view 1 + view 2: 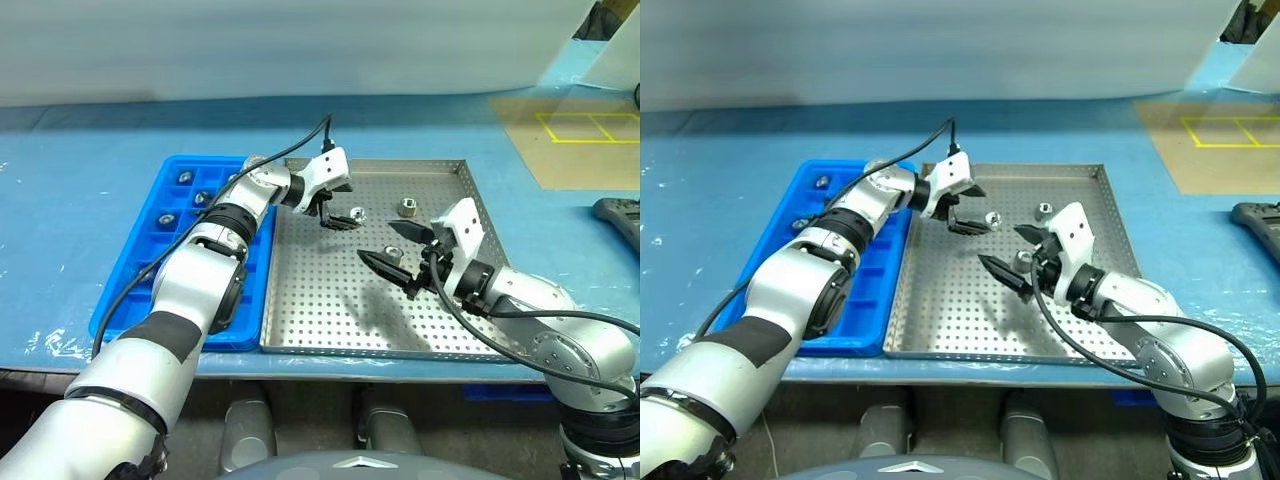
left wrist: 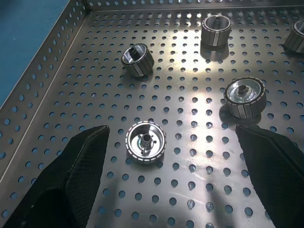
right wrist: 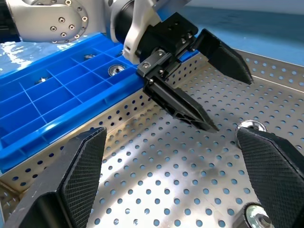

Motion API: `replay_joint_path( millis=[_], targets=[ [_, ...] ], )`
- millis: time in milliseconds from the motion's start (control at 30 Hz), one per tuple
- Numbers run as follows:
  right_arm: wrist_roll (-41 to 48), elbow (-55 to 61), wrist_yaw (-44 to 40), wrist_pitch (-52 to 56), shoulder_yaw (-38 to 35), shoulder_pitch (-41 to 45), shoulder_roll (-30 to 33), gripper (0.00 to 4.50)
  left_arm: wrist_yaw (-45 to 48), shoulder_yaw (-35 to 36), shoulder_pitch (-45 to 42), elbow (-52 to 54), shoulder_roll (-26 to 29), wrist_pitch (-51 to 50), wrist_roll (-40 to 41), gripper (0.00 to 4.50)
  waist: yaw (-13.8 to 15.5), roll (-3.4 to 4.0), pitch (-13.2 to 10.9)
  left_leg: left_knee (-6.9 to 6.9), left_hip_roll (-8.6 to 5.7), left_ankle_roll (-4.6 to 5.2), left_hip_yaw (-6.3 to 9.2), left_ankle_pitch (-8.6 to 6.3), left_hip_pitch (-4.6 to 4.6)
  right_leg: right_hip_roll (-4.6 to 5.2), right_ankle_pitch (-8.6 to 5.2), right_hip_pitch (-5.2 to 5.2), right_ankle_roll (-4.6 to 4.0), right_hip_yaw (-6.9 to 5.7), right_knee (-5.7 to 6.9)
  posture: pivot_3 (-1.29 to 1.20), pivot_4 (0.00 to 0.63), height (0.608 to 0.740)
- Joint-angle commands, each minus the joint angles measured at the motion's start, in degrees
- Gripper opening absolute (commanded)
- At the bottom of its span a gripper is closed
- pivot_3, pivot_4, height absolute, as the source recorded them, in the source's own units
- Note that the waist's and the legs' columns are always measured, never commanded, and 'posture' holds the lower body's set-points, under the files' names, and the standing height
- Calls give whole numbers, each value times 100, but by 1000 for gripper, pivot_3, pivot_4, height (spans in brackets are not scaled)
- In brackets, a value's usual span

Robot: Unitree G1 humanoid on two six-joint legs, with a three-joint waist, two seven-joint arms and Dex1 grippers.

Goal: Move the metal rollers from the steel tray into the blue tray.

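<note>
On the blue tabletop (image 1: pixel 80 190), a steel tray (image 1: pixel 330 330) full of tiny holes is set right beside a blue tray (image 1: pixel 135 260) with small square pockets. Several shiny metal rollers are seen on the steel tray: one (image 1: pixel 357 214) just by the left tool (image 1: pixel 337 218), one (image 1: pixel 408 207) farther back, and one (image 1: pixel 393 253) close to the right tool (image 1: pixel 397 258). A few more are seen in the pockets of the blue tray, so part of the job is judged to be done.

Both tools are held wide apart, and nothing is held in either one. From the left wrist view, a roller (image 2: pixel 146 142) is seen lying flat, hole up, between the two black fingers (image 2: pixel 71 175).

The rollers are judged to be hard, ridged and a bit heavy for their size. They will not bend or break, but they can slip or roll away. A roller is best taken by its round outside, with one finger on each side, and squeezed firmly before it is lifted.
</note>
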State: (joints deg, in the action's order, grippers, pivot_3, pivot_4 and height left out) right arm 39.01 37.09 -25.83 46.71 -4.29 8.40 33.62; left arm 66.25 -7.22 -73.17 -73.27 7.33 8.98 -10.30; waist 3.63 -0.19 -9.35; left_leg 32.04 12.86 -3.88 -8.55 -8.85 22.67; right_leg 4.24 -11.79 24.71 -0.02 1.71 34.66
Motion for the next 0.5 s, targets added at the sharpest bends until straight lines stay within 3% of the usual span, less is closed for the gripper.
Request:
replay_joint_path(
  millis=[33, 500],
  targets=[
    [-73, 295, 85, -210, -191, -46, -6, 4500, 18, -8, -1, 132, 21, 136, 52, 4484, -25, 0, 0, 0, 0, 0, 0, 0, 0, 0, 0, 0, 0, 0, 0, -351, 150, 740],
    [-292, 132, 85, -437, -36, 57, -101, 4500, -21, -26, -37, 115, 38, 114, 32, 4484, -146, 0, 0, 4, -2, 5, 0, -3, 0, 0, 0, 0, 1, -1, -1, -349, 150, 740]
  ],
)
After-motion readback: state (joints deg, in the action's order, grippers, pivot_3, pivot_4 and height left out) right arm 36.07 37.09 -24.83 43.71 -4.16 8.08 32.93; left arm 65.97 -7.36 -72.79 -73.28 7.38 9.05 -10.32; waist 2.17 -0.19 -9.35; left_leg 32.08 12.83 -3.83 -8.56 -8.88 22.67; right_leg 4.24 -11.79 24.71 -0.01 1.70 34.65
